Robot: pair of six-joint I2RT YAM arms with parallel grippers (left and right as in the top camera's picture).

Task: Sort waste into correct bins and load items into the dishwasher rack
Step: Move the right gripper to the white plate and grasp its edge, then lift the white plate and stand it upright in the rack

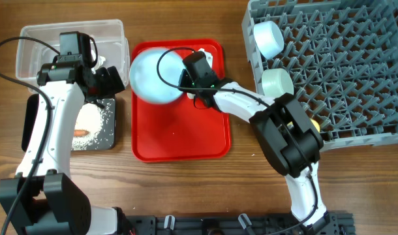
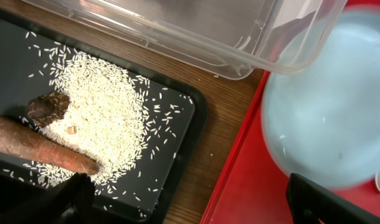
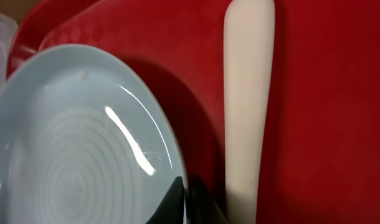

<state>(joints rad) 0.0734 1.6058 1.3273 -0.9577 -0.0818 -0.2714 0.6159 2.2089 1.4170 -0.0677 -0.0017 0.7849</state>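
Wooden surface (image 1: 186, 189) carries the grey dishwasher rack (image 1: 355, 72) at right and the red tray (image 1: 186, 140) at centre. On the red tray, the right gripper (image 3: 193, 202) is clamped on the rim of the pale blue plate (image 1: 150, 75). The left gripper (image 2: 196, 208) hangs wide open above the black tray (image 2: 9, 68).

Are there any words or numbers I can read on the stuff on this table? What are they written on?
None. No words, numbers or signs show on the clear rectangular plastic tub, shallow black rectangular tray, flat red tray, pale blue round plate, white spoon or large grey plastic rack.
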